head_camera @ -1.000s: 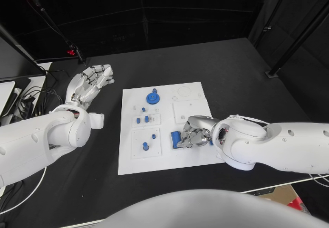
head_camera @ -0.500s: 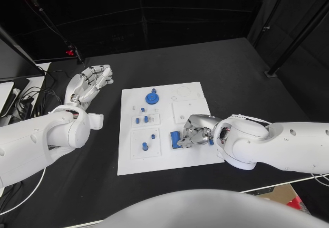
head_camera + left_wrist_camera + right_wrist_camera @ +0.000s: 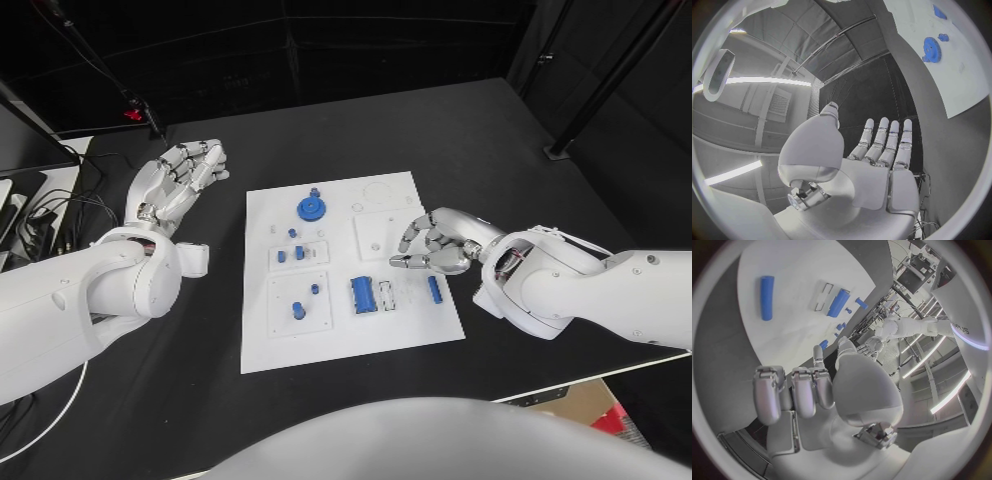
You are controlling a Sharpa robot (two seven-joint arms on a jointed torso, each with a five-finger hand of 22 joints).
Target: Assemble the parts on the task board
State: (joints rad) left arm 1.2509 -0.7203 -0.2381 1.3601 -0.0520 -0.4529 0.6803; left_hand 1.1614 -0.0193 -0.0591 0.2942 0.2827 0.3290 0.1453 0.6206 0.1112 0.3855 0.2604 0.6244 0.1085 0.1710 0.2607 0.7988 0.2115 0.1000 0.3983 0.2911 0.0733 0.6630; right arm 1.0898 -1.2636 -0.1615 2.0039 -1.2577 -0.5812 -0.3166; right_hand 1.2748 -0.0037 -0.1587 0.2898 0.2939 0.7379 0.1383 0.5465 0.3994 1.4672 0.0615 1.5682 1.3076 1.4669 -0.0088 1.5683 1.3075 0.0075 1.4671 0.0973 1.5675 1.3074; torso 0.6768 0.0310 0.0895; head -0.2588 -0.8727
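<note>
The white task board (image 3: pixel 339 335) lies mid-table. On it are a blue gear (image 3: pixel 312 208), small blue pieces (image 3: pixel 291 254), two blue pegs (image 3: pixel 299 310), a blue block (image 3: pixel 364 295), a smaller blue piece (image 3: pixel 387 296) and a blue rod (image 3: pixel 434 289). My right hand (image 3: pixel 437 243) hovers over the board's right side, just beyond the rod, fingers curled in and holding nothing. The right wrist view shows that hand (image 3: pixel 817 390) with the rod (image 3: pixel 766 297) and the block (image 3: pixel 839 302) lying free ahead of it. My left hand (image 3: pixel 176 180) is held raised with loosely bent fingers (image 3: pixel 882 140), left of the board.
Bare black table surrounds the board (image 3: pixel 961 65) on all sides. Cables (image 3: pixel 43 215) lie at the far left edge. A dark pole (image 3: pixel 577 100) stands at the back right.
My right hand has drawn back from the blue block toward the board's far right side, uncovering the blue rod. The block stays on the board. The left hand has not moved; the camera shifted slightly.
</note>
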